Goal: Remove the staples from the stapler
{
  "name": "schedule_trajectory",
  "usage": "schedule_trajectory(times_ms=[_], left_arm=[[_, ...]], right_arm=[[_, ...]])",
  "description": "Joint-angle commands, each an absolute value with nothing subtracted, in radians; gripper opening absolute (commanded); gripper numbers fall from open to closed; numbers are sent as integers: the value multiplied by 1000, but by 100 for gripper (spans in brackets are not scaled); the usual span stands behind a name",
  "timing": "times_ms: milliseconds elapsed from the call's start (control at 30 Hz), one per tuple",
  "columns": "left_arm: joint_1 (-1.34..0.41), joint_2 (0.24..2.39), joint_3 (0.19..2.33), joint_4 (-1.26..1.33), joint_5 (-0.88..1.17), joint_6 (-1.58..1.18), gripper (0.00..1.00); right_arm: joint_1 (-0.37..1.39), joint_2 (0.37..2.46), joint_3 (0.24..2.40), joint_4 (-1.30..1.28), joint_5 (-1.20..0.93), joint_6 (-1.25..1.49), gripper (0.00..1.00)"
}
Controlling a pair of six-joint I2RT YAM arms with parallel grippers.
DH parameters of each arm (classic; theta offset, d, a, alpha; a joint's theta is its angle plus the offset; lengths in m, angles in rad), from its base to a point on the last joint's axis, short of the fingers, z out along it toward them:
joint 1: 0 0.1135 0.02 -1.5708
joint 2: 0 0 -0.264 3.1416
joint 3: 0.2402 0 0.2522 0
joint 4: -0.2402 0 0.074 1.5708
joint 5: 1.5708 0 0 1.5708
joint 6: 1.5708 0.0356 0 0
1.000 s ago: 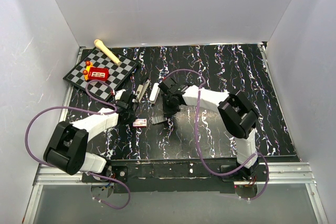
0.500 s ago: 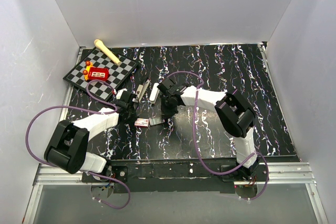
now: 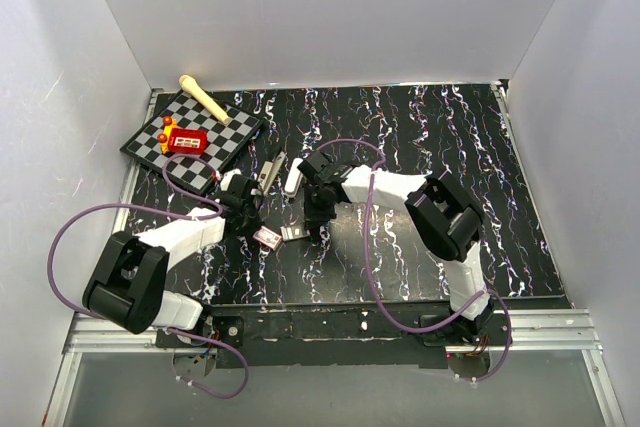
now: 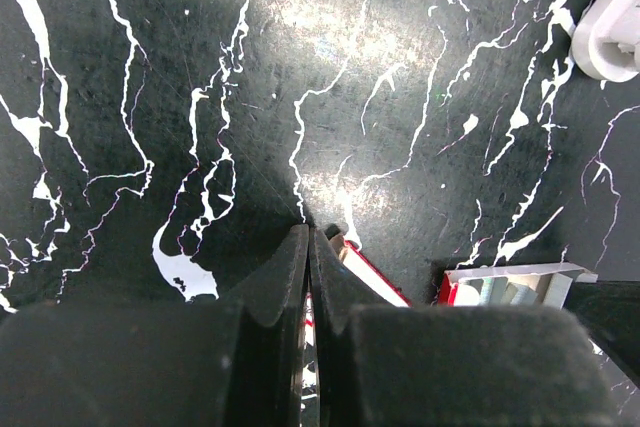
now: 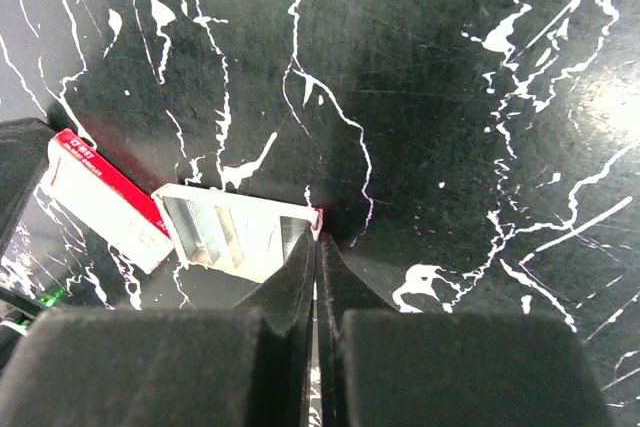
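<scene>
The slim dark-grey and silver stapler (image 3: 272, 171) lies on the black marbled table, just beyond both grippers and untouched. The staples are in view. My left gripper (image 3: 245, 215) (image 4: 308, 234) is shut, with its right finger against a small red-and-white box (image 3: 267, 237) (image 4: 372, 275). My right gripper (image 3: 314, 225) (image 5: 315, 239) is also shut. Its tips sit at the corner of an open flat silvery tray (image 3: 293, 232) (image 5: 235, 237), which lies beside that box (image 5: 105, 202). I cannot tell whether either gripper pinches a thin edge.
A white rounded stick (image 3: 293, 179) (image 4: 612, 22) lies right of the stapler. At the back left, a chessboard (image 3: 225, 142) carries a red toy (image 3: 187, 140), and a wooden mallet (image 3: 205, 97) rests at its far corner. White walls enclose the table.
The right gripper has slid left, bringing the silvery tray up to the red-and-white box. The box has turned a little. The left gripper has barely moved.
</scene>
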State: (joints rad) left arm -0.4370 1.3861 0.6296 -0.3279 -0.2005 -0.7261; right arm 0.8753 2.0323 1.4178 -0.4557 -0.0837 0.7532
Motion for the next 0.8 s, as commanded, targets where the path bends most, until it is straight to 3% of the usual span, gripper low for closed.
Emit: schedule_trajectory(times_ms=[0,767], left_arm=[[-437,1379,588,-353,-166,-742,0],[-439,1273,529,-374,-160,-750,0]], right_arm=[[885,2049,1442,-434,-100,769,1],[894,1841,1158,-399,-35,776,1]])
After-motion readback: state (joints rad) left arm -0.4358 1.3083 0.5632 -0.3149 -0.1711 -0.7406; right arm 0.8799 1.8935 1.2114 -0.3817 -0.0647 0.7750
